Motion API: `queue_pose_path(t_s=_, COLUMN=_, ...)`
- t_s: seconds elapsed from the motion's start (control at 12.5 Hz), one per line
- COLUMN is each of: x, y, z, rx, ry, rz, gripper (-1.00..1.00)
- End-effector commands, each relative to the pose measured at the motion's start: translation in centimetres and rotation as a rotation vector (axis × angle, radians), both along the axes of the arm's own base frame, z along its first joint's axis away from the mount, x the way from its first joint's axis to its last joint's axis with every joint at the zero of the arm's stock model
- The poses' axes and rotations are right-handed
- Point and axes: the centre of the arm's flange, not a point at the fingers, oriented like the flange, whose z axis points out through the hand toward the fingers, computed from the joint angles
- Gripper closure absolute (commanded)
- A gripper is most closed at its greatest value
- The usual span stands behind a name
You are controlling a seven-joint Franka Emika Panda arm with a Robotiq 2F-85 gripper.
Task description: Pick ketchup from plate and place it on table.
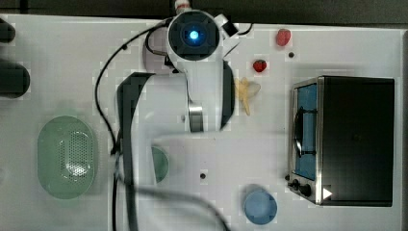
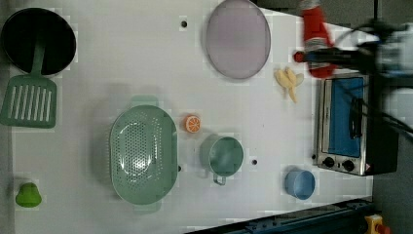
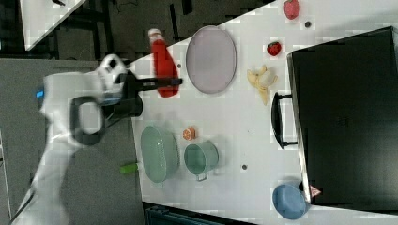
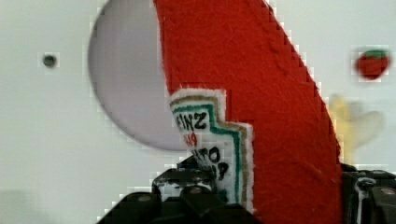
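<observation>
The ketchup, a red bottle with a white cap and white label, is held in my gripper, which is shut on its lower body. In the right view it hangs just left of the plate, which lies bare. In the left view the ketchup sits in the gripper, right of the plate near the table's far edge. In the wrist view the ketchup rises from my gripper, with the plate behind it. In the top view the arm covers them.
A toaster oven stands at the top view's right. Two strawberries and a banana peel lie near it. A blue dish, green cup, orange slice, green basket, spatula and black pan share the table.
</observation>
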Motion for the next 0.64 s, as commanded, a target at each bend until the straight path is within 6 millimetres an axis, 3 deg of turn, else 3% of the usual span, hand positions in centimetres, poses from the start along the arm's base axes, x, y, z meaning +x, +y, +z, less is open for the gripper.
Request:
queue_pose_path(t_s=0.08, x=-4.1, y=-3.4, z=0.5, rx=0.016, ry=0.041, rz=-0.101, gripper=-0.30)
queue_pose_path(t_s=0.4, x=-11.1, y=-5.8, z=-2.2, rx=0.010, ry=0.116, rz=-0.199, gripper=-0.30)
queue_pose_path(t_s=0.64, x=-14.0, y=-5.9, z=-6.6, rx=0.011, ry=0.159, rz=-0.274, gripper=-0.30)
